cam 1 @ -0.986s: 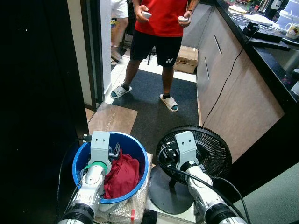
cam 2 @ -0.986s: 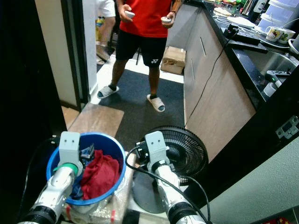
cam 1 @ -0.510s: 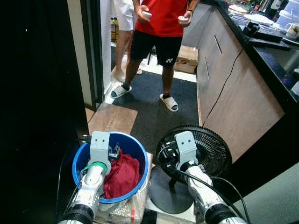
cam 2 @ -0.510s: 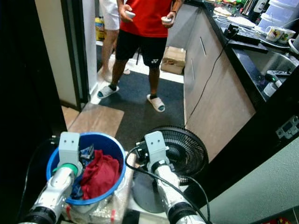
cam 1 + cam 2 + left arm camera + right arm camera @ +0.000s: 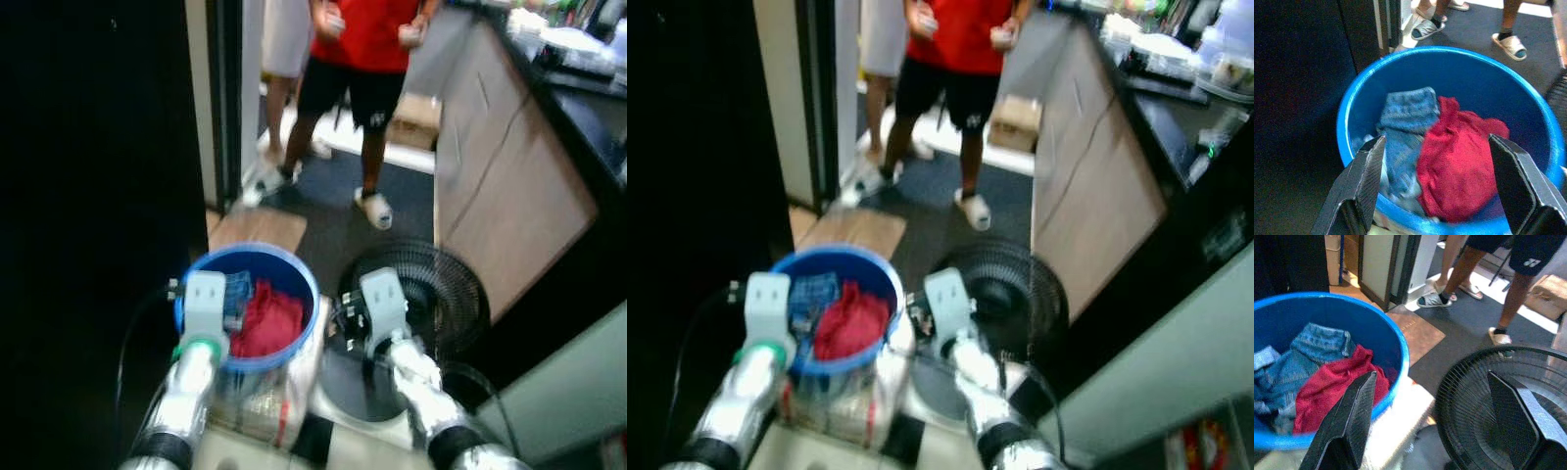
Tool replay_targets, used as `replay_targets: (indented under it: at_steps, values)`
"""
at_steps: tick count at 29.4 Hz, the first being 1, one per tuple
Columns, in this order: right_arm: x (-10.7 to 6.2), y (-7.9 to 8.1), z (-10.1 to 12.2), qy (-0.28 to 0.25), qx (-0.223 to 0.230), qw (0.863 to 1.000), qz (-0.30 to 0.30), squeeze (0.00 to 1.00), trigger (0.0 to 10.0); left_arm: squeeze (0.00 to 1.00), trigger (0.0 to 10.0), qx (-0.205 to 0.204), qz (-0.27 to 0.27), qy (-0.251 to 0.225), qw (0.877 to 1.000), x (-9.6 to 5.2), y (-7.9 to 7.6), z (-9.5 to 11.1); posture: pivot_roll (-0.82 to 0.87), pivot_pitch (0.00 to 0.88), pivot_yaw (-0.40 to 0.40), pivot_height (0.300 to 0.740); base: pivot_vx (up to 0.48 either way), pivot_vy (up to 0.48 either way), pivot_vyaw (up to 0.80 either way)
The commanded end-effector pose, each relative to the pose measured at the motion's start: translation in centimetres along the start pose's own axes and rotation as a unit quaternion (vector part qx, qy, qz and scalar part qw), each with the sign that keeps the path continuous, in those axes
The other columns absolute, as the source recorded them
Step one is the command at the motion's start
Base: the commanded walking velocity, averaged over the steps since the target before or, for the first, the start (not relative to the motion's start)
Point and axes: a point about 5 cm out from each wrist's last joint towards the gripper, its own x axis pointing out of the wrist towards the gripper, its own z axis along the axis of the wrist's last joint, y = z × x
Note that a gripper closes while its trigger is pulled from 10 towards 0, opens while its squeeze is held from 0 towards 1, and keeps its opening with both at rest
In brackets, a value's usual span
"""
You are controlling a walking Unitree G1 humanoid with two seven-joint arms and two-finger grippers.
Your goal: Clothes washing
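In the blurred left eye view, a blue bucket (image 5: 250,308) holding a red garment (image 5: 266,321) is seen before the robot, beside a black fan (image 5: 431,304); a person (image 5: 367,59) stands beyond.

In the left wrist view, the left gripper (image 5: 1442,188) is held wide open and empty above jeans (image 5: 1405,127).

In the right wrist view, the right gripper (image 5: 1437,421) is likewise spread wide, empty.

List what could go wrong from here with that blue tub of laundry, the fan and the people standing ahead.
1. The black floor fan sits right beside the round blue plastic tub; a swing of the open right gripper could strike its grille.
2. The person in the red shirt stands in the narrow passage ahead; walking on risks contact.
3. The red garment lies heaped against the blue denim piece; the open left gripper might lift both.
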Motion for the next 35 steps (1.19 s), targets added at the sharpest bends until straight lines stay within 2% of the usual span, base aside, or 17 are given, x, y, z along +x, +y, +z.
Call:
replay_targets:
  at_steps: [1,8,26,35]
  values:
    - [-0.3,0.2,-0.7,0.016,-0.001,1.000,0.004,0.00,10.0,0.00,10.0,0.001,-0.003,0.008,1.000,-0.1,-0.3,-0.3,0.14,0.000,-0.114,0.740,-0.379,0.000,0.76]
    - [-0.1,0.2,-0.5,0.015,-0.013,1.000,0.008,0.00,10.0,0.00,10.0,0.000,-0.001,0.008,1.000,-0.1,-0.4,-0.4,0.14,0.000,-0.118,0.740,-0.382,0.000,0.79]
    - [-0.1,0.0,-0.5,0.011,0.005,1.000,-0.015,0.00,10.0,0.00,10.0,0.013,-0.011,0.001,1.000,0.3,-0.1,0.3,0.14,0.000,-0.075,0.740,-0.371,0.000,0.00]
    - [0.0,0.2,-0.4,0.009,0.012,1.000,-0.019,0.00,10.0,0.00,10.0,0.024,-0.012,-0.003,1.000,0.4,0.5,0.7,0.15,0.000,-0.061,0.740,0.000,0.000,0.00]
